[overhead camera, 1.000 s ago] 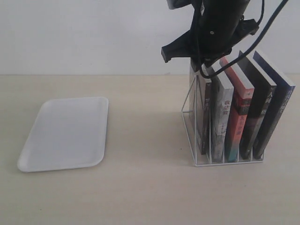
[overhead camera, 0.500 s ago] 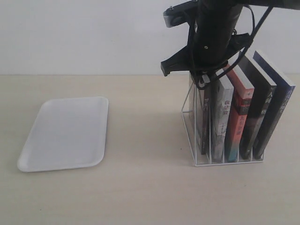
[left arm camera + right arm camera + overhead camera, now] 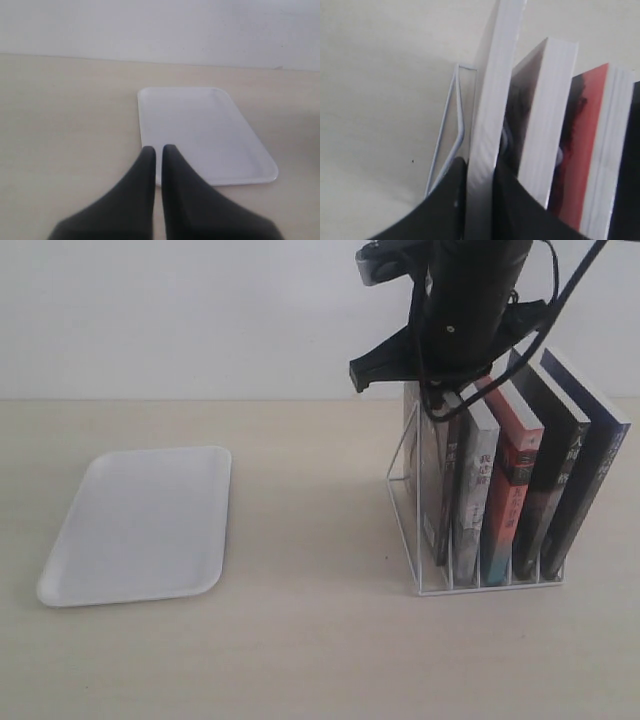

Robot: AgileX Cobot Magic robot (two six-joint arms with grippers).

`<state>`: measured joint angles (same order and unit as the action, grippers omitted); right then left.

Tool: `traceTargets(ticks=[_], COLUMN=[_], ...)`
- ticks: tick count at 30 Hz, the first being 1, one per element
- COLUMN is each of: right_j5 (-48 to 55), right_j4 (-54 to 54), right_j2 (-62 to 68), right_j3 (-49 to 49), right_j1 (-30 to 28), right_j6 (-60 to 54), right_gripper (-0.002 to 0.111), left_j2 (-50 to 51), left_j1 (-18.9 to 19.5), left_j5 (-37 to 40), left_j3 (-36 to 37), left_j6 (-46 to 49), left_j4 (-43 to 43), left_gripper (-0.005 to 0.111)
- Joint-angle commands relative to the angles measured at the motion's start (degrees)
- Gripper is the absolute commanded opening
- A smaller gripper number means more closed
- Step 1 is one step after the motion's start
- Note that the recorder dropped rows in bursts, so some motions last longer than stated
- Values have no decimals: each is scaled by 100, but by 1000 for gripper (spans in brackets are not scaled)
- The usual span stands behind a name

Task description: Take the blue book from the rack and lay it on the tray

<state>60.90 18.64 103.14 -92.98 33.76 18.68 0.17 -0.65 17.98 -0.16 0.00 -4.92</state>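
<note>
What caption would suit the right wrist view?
Right hand clamped on the end book's page edge, beside the white wire rack's side frame.

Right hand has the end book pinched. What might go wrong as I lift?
The right hand pinches the end book only by its top edge, so it may swing or slip. The thin wire rack may rise with it. The neighbour book leans close and could be dragged.

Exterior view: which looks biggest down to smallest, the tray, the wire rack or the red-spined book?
1. The tray and the wire rack: about equal, too close to rank.
2. The red-spined book: clearly smallest.
</note>
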Motion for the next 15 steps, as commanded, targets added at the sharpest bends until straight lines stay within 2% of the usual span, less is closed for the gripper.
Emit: traceTargets(ticks=[1,6,15], right_j5=[54,102,72], right_j4=[368,545,545], right_j2=[-478,-822,-1333], right_j3=[-33,-33,-33], right_j1=[-4,-4,-4], right_j6=[210,634,763], right_gripper=[0,0,0], left_j2=[-17,-17,-17], left_j1=[16,16,16], left_j5=[-37,-37,-37], left_j3=[16,16,16], left_j6=[-43,-43,-43], left_j4=[-1,-1,-1], left_gripper=[5,5,5])
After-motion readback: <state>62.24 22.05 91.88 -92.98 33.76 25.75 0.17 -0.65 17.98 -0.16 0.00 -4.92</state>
